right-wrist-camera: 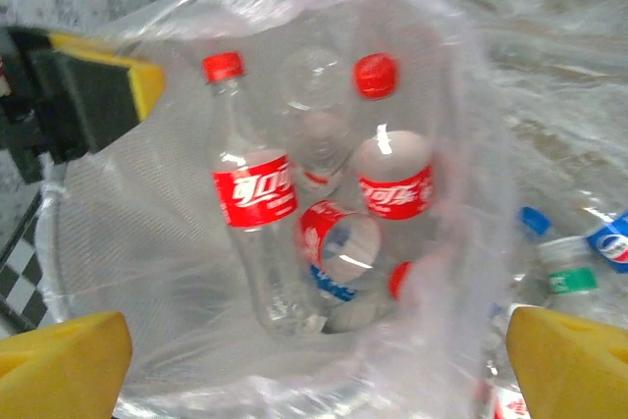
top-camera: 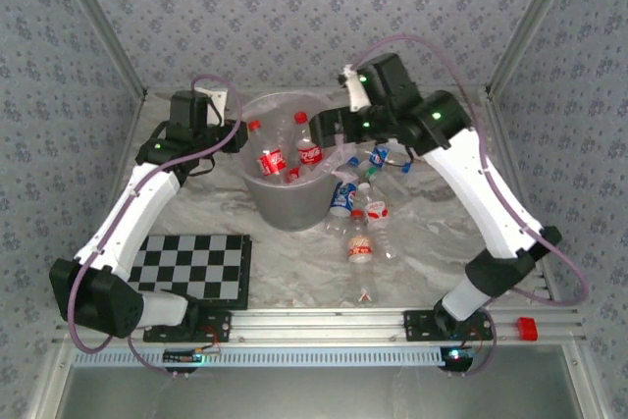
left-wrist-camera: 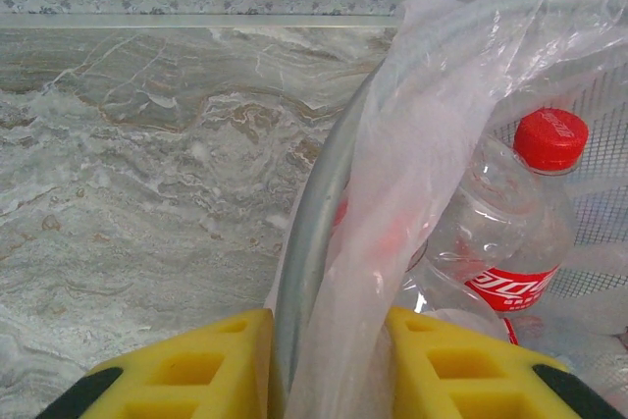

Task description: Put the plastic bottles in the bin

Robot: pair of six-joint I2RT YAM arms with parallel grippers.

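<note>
The bin (top-camera: 285, 211), a grey bucket lined with a clear bag, stands at the middle back of the table. My left gripper (top-camera: 238, 134) is shut on its left rim (left-wrist-camera: 312, 213), pinching rim and bag between the yellow fingers (left-wrist-camera: 196, 365). My right gripper (right-wrist-camera: 319, 370) hangs open over the bin's mouth with nothing between its fingers. Several plastic bottles lie inside, among them a red-labelled one (right-wrist-camera: 253, 193) and another (right-wrist-camera: 392, 183). Outside, to the right of the bin, lie more bottles: a blue-labelled one (top-camera: 343, 196), a red-labelled one (top-camera: 360, 244) and one further back (top-camera: 378, 157).
A black-and-white checkerboard (top-camera: 191, 267) lies front left near the left arm's base. A small red block (top-camera: 527, 328) sits on the aluminium rail (top-camera: 324, 321) at the front right. Patterned walls close in the table at the back and on both sides.
</note>
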